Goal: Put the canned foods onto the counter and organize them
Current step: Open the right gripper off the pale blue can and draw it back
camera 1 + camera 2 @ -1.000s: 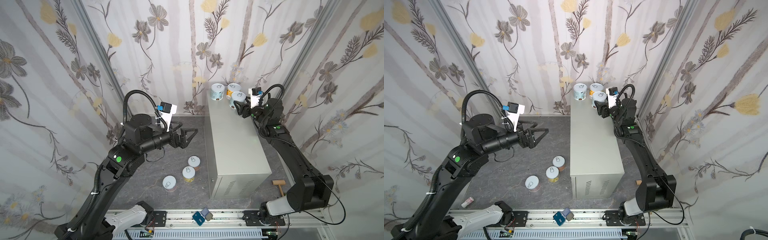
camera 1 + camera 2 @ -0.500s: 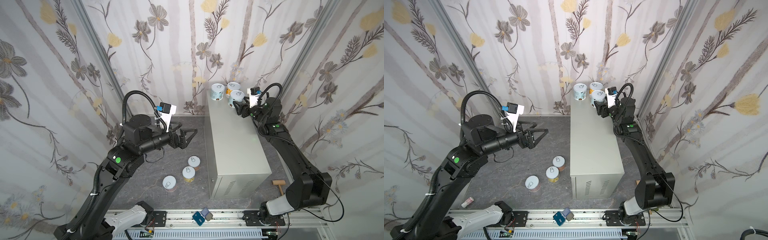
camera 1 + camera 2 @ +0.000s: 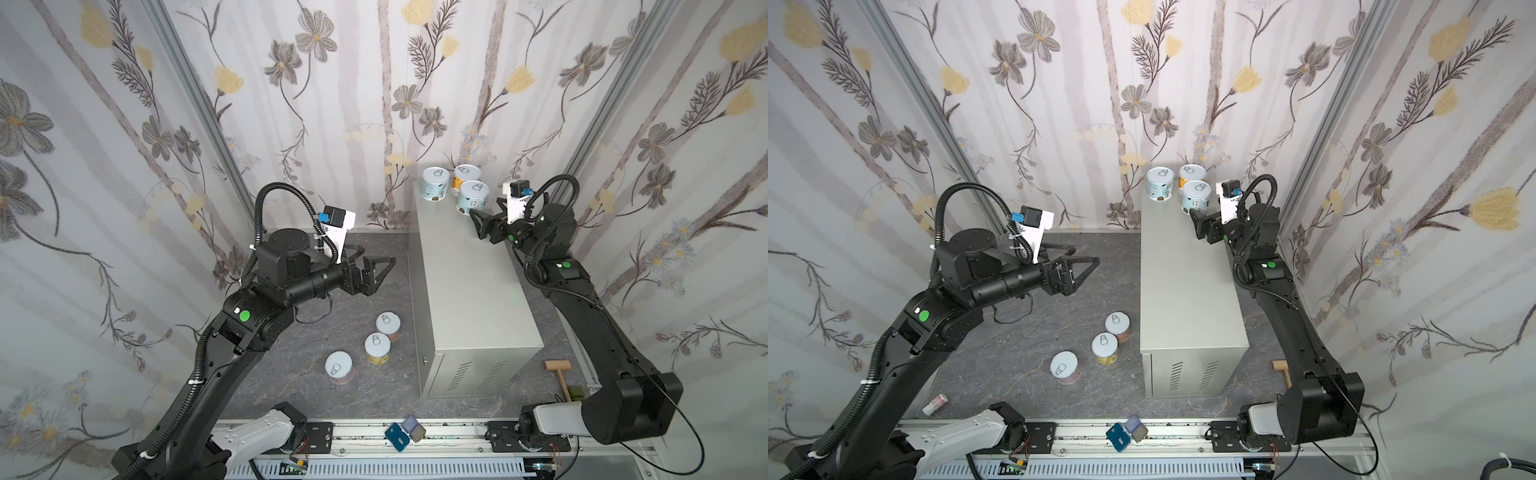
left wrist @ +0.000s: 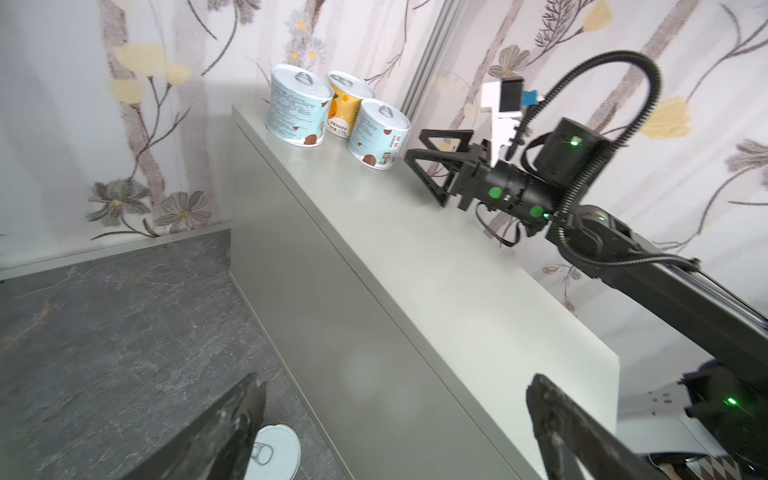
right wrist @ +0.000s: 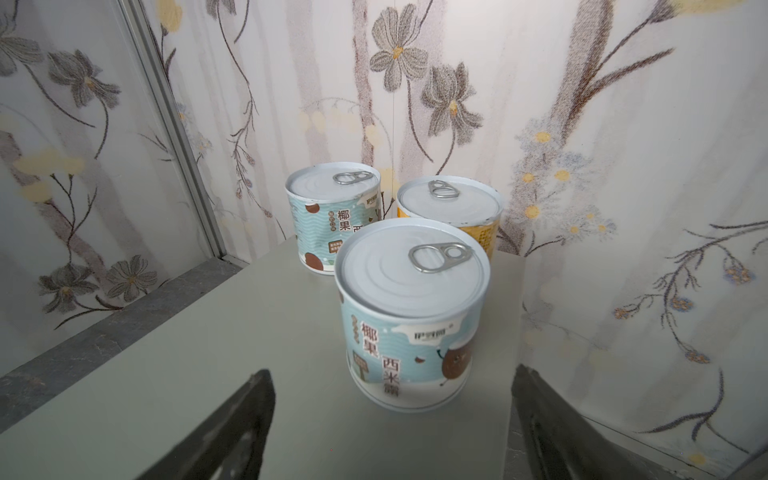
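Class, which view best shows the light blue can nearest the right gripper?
Right wrist: the light blue can is close, label and pull-tab clear. Left wrist shows it small; both top views, mainly its lid.

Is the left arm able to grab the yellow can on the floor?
Probably yes. The left gripper hangs open and empty above the floor, and nothing lies between it and the yellow can. The pink can and salmon can stand close, so it may bump them.
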`<state>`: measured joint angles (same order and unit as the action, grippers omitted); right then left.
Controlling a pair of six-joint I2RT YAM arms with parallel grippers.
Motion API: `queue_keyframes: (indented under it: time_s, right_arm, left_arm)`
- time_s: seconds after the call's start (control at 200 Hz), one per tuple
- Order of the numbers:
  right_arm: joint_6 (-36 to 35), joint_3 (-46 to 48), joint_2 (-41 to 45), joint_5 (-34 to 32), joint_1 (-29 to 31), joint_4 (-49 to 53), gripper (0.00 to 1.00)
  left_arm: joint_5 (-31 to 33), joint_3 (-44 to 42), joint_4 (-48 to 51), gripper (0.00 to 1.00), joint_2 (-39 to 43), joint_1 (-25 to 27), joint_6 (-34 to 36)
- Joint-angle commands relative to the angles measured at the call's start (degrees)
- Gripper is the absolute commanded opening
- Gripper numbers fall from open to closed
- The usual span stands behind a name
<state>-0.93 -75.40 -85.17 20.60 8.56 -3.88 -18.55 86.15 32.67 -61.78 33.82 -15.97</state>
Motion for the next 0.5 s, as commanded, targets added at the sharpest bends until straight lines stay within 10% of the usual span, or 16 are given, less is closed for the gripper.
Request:
queue_keyframes:
  time_s: [0.0, 0.495]
  right_arm:
    - [2.7, 1.0, 4.1, -1.7, 0.1, 2.9, 0.97]
    - [5.1, 3.9, 21.5, -5.1, 1.1, 17.3, 1.0]
  left_arm:
    - [8.7, -1.7, 2.8, 1.0, 0.3, 0.0, -1.0]
    - [16.2, -24.7, 7.3, 1.0, -1.4, 4.7, -9.4]
